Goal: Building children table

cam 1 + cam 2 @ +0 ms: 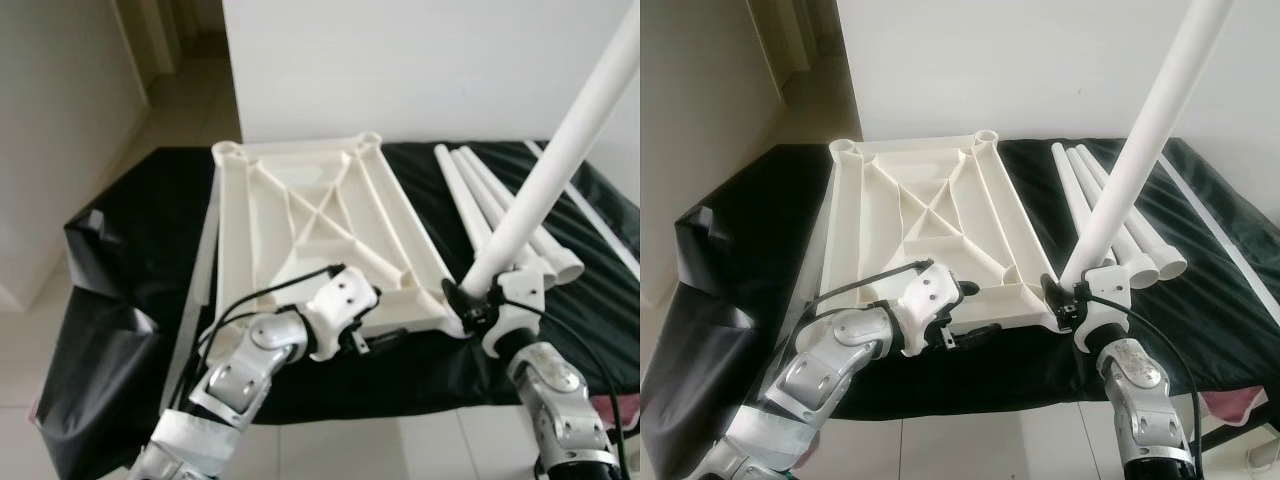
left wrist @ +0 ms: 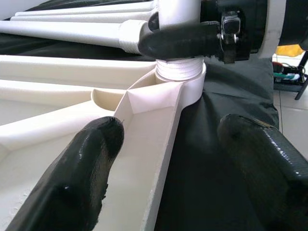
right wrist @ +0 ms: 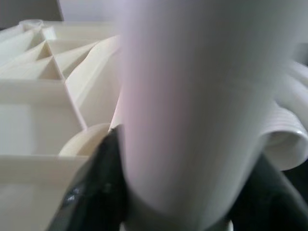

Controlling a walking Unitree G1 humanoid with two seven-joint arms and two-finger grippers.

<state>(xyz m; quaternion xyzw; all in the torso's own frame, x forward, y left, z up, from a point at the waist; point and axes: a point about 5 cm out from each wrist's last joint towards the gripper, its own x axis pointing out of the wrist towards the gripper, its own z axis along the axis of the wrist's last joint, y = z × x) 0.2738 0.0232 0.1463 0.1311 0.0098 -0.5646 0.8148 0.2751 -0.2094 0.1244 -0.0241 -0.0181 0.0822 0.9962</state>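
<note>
A white children's table top (image 1: 310,220) lies upside down on a black cloth (image 1: 140,230). My right gripper (image 1: 470,300) is shut on a long white leg (image 1: 560,150). The leg rises tilted to the upper right, with its threaded end in the near right corner socket (image 2: 180,79). One of the right gripper's black fingers (image 2: 183,41) wraps the leg just above the socket. My left gripper (image 2: 168,139) is open at the top's near edge. One of its fingers (image 2: 82,173) is over the ribbed inside and the other is over the cloth, with the rim between them.
Three spare white legs (image 1: 500,210) lie side by side on the cloth right of the top, with a thin white rod (image 1: 600,225) beyond them. A white wall (image 1: 420,60) stands just behind. The cloth's front edge drops to a tiled floor (image 1: 960,450).
</note>
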